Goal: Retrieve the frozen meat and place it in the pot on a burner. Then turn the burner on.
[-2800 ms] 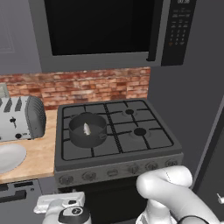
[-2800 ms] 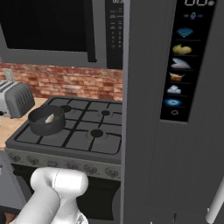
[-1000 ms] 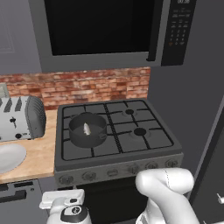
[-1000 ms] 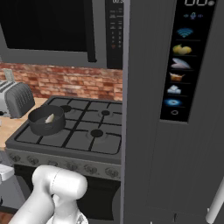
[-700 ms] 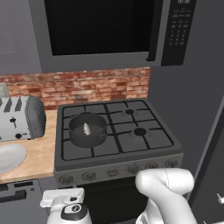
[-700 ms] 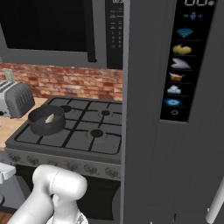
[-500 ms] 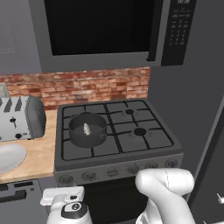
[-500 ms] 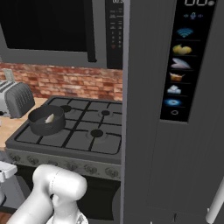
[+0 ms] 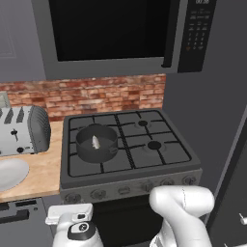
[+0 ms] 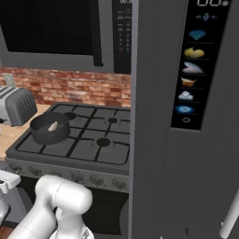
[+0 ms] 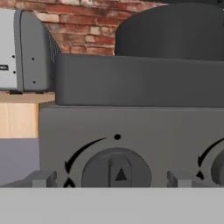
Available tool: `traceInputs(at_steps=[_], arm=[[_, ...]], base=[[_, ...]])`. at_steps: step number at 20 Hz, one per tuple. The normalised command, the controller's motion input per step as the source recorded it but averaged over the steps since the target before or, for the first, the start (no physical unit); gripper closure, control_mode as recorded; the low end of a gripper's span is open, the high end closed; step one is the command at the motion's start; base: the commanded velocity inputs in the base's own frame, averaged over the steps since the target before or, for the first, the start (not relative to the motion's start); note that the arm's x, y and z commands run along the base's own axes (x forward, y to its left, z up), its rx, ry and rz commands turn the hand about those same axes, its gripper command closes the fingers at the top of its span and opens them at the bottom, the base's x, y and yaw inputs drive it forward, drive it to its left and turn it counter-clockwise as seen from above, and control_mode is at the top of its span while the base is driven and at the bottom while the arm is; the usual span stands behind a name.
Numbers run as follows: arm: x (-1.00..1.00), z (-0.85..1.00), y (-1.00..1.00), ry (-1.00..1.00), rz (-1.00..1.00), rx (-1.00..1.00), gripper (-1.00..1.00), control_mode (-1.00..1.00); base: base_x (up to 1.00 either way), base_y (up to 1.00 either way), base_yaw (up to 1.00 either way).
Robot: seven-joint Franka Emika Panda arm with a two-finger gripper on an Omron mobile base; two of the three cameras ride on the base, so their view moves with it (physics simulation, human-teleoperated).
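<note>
The dark grey pot [image 9: 97,143] stands on the stove's front left grate, hiding the burner beneath it. The pale frozen meat [image 9: 95,142] lies inside it, also seen in the right base view as the meat [image 10: 52,126] in the pot [image 10: 48,129]. My gripper [image 9: 70,211] is low in front of the stove's left end, facing the knob panel. In the hand view the gripper [image 11: 111,179] is open, its fingertips [image 11: 43,178] standing either side of the leftmost knob [image 11: 116,173], with nothing between them. The pot [image 11: 170,33] looms above.
A silver toaster [image 9: 21,130] and a white plate [image 9: 9,173] sit on the wooden counter left of the stove. More knobs [image 9: 144,185] line the panel. A microwave [image 9: 111,34] hangs overhead. A tall fridge [image 10: 186,116] stands right of the stove.
My hand has crept slightly up and toward the knob panel. The pot and meat have not moved. The gripper stays open.
</note>
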Motion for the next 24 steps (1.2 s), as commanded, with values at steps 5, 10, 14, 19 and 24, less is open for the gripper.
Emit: traceInputs(at_steps=[5,10,14,19,24], arm=[[0.04,-0.06,0.00,-0.01,0.00,0.00,-1.00,-1.00],[0.08,0.00,0.00,-0.03,0.00,0.00,-1.00,-1.00],[0.07,0.00,0.00,-0.04,0.00,0.00,-1.00,-1.00],[0.01,-0.12,0.00,-0.01,0.00,0.00,-1.00,-1.00],[0.00,-0.03,0.00,0.00,0.00,0.00,-1.00,-1.00]], base=[[0.00,0.00,0.00],[0.00,0.00,0.00],[0.00,0.00,0.00],[0.00,0.00,0.00],[0.00,0.00,0.00]])
